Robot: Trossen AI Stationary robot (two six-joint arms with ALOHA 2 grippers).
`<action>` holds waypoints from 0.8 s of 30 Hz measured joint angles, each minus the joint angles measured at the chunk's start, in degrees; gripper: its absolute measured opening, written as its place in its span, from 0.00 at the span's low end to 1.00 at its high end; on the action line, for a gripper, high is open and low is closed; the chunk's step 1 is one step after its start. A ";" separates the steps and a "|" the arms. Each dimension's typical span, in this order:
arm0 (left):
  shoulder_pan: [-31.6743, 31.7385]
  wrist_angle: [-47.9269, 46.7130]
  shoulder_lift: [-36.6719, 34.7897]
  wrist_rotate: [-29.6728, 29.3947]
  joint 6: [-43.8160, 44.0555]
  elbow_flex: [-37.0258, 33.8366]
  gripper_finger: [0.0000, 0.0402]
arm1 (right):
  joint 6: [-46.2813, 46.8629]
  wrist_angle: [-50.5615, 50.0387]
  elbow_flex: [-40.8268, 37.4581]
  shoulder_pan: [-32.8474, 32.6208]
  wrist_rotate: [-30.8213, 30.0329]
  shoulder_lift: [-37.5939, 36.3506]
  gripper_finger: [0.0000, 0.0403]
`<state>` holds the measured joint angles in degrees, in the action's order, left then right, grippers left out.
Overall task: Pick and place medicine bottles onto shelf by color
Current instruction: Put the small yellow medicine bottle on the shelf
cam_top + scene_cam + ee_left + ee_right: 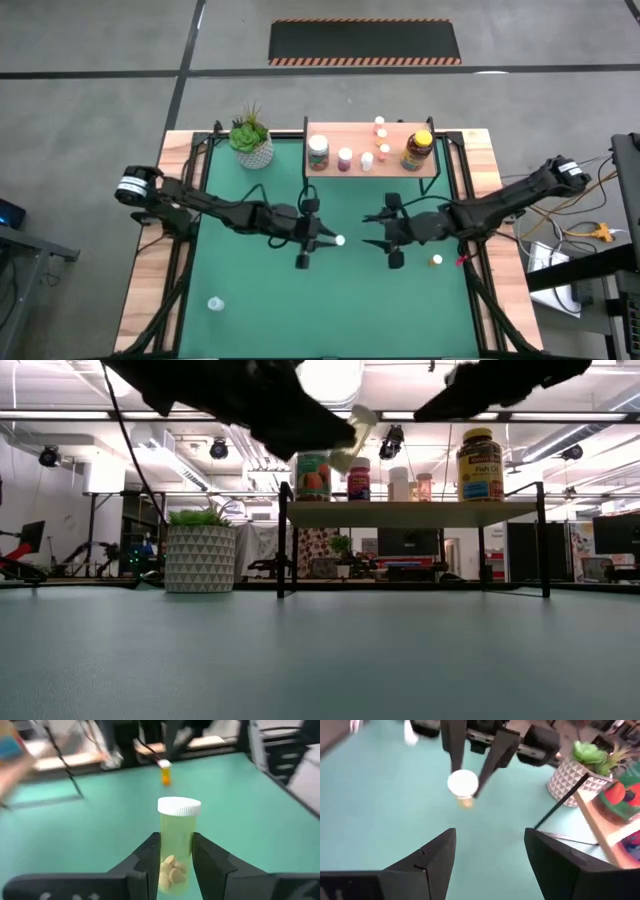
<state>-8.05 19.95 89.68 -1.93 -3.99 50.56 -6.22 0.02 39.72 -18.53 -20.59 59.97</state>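
- One yellow bottle is pinched in my left gripper, lifted mid-table, cap pointing up.
- Shelf lies beyond it at the table's far edge; my left arm is the carrier.
- Right jaws are apart, empty.
- Amber jar reads "Fish Oil".

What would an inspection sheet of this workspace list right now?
Surface: green mat, wood border.
Job's things: shelf holds several bottles and amber jar; orange bottle and clear bottle on the mat.
Clutter: potted plant beside the shelf.
Grippers: left gripper shut on yellow-green bottle, off the mat; right gripper open, empty, facing it.
Cables: yellow cords off the table's right.
Surroundings: striped floor mat beyond the table.
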 joint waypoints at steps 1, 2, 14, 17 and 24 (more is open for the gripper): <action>0.00 -0.26 0.02 1.36 1.35 -0.27 0.20 | -1.04 -3.69 2.38 -0.10 0.04 0.77 0.56; 0.00 -0.58 0.08 2.68 2.62 -0.45 0.20 | -2.30 -6.79 4.69 -0.10 0.10 1.77 0.57; 0.07 3.17 1.06 1.77 3.57 -0.67 0.20 | -11.78 -23.25 25.47 0.18 3.07 18.16 0.57; 0.07 3.85 1.02 1.77 3.17 -0.65 0.20 | -11.81 -26.74 29.23 0.22 3.05 21.03 0.57; 0.05 5.09 1.02 1.62 1.66 -0.65 0.20 | -10.91 -28.60 32.54 0.89 3.03 23.81 0.57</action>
<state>-8.01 25.04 90.70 -0.32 -2.33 49.91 -17.12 -28.58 72.26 -17.64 -17.56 83.77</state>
